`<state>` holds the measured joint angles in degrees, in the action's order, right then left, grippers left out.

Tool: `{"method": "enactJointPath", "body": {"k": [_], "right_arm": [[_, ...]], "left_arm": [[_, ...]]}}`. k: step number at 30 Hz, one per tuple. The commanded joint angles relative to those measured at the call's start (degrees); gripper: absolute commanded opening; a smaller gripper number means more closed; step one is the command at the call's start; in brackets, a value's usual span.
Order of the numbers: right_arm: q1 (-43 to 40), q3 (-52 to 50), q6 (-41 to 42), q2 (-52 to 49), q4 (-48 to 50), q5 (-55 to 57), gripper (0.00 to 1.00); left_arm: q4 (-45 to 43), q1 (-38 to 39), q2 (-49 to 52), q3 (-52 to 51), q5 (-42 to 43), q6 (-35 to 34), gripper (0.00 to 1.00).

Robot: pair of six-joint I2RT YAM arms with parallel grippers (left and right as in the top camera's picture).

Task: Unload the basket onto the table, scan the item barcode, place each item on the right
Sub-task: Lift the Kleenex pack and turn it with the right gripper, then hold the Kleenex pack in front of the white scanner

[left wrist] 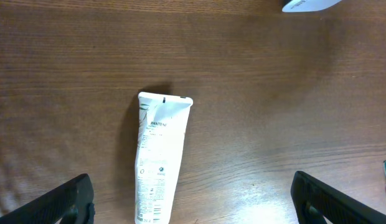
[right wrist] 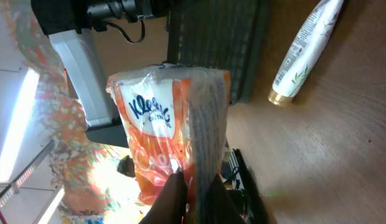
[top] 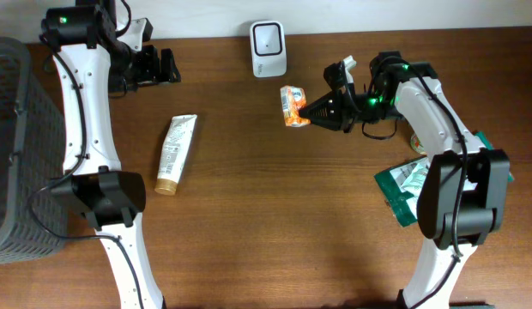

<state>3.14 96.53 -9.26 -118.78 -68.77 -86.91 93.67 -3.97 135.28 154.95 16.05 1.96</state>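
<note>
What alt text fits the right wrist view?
The right tool pinches an orange-and-white tissue pack, which fills the centre of the frame close to the camera. Behind it, a white tube with a gold cap lies on the wooden table, with a dark mesh basket further back.

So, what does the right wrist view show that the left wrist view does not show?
Only the right wrist view: the orange tissue pack pinched in the shut right jaws, with the dark basket and the left arm behind it.
Only the left wrist view: the left jaws wide open and empty, and a white corner at the top edge, probably the scanner.
Both: the white tube lying on the wooden table. Its gold cap shows only in the right wrist view.
</note>
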Motion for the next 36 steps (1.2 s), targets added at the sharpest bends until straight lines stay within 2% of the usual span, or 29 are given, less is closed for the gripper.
{"method": "enactJointPath", "body": {"k": [1,5,9,13,18,21,29,32,36], "right_arm": [[0.31,0.68,0.37,0.83,-0.28,6.62,0.04],[4.33,0.68,5.55,0.83,-0.20,27.30,0.04],[7.06,0.68,9.77,0.83,0.20,40.68,0.04],[6.51,1.55,10.27,0.83,-0.50,49.70,0.04],[7.13,16.50,11.72,0.83,-8.61,67.56,0.04],[7.76,24.96,11.72,0.83,-8.79,78.44,0.04],[14.19,26.80,11.65,0.33,7.50,107.32,0.04],[15.32,26.80,9.97,-0.42,13.09,112.10,0.04],[15.41,26.80,2.80,-4.00,21.75,113.13,0.04]], "left_arm": [[0.04,0.17,-1.25,0.76,0.66,0.28,0.99],[0.04,0.17,-1.25,0.76,0.66,0.28,0.99],[0.04,0.17,-1.25,0.76,0.66,0.28,0.99],[0.04,0.17,-1.25,0.76,0.66,0.28,0.99],[0.04,0.17,-1.25,0.76,0.66,0.28,0.99],[0.04,0.17,-1.25,0.76,0.66,0.28,0.99],[0.04,0.17,-1.25,0.76,0.66,0.28,0.99],[0.04,0.17,-1.25,0.76,0.66,0.28,0.99],[0.04,0.17,-1.25,0.76,0.66,0.28,0.99]]}}
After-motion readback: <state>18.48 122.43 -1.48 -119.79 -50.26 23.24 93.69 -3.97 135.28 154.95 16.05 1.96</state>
